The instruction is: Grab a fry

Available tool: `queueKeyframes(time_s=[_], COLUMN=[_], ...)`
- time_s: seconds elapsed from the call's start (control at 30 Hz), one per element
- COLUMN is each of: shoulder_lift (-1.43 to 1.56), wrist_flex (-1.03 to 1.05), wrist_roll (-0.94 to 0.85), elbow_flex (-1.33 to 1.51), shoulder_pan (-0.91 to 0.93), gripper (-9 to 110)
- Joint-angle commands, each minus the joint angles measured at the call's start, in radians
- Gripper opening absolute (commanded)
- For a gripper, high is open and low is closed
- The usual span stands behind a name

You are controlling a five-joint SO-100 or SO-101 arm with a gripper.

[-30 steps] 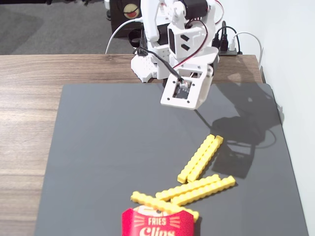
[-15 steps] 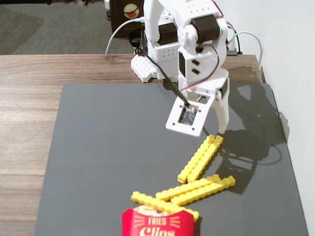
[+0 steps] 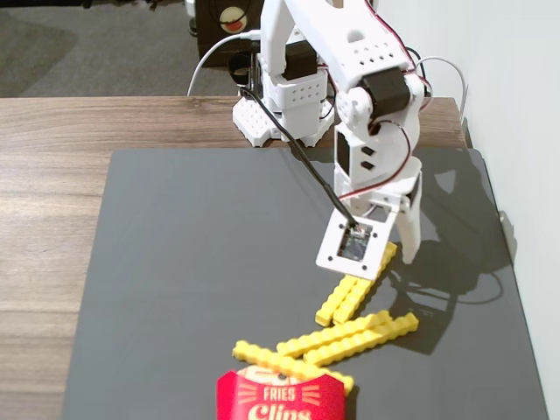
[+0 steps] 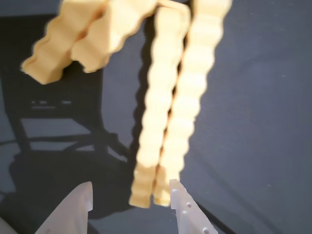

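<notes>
Several yellow fries lie on the dark mat. A pair of fries (image 3: 348, 299) lies side by side, and in the wrist view (image 4: 168, 122) it runs up from the jaws. My gripper (image 3: 386, 259) is open and points down over the pair's far end. In the wrist view the gripper (image 4: 130, 188) holds nothing. The pair's near ends sit between the fingertips, close to the right fingertip (image 4: 178, 192). Two more fries (image 3: 360, 336) lie crosswise nearer the front, blurred at the top left of the wrist view (image 4: 73, 44). Another fry (image 3: 278, 360) lies by the carton.
A red "Fries Clips" carton (image 3: 280, 398) stands at the front edge. The dark grey mat (image 3: 210, 262) covers a wooden table (image 3: 52, 184). The arm's base (image 3: 282, 114) and cables stand at the back. A white wall (image 3: 516, 105) is at the right.
</notes>
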Motion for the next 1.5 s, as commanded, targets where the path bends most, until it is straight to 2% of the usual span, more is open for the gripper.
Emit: queueKeyframes(time_s=[0.0,1.17,1.33,1.47], shoulder_lift=[-0.009,-0.077,-0.078,-0.078], wrist_flex=[-0.015,-0.100,-0.104,-0.112], wrist_roll=[0.005,0.002,-0.003,-0.006], elbow_flex=[-0.058,0.000,0.012,0.026], shoulder_pan=[-0.012,-0.031,-0.034,-0.034], gripper=[21,19,8,6])
